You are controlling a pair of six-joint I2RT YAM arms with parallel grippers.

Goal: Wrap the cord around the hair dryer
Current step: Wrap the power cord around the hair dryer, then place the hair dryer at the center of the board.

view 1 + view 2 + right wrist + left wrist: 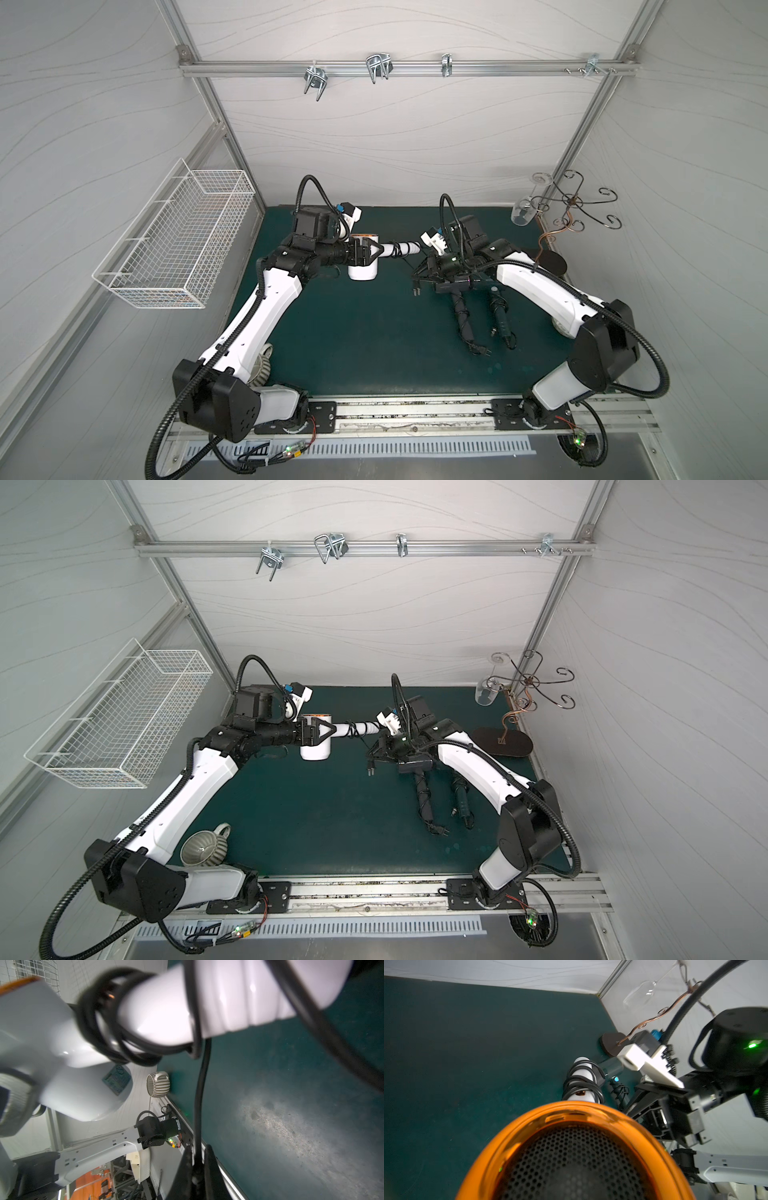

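Toward the back of the dark green worktop (353,332), in both top views, the left claw (366,254) gripped the barrel of the white orange-rimmed plastic hair dryer (362,276). In the left wrist view, the thin black cord (581,1082) lay coiled round the dryer's handle. In the right wrist view, the right claw (197,1157) was pinched shut on the cord's loose stretch.

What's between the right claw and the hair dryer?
A black cord, running from the right gripper to the handle of the white plastic hair dryer, in the right wrist view.
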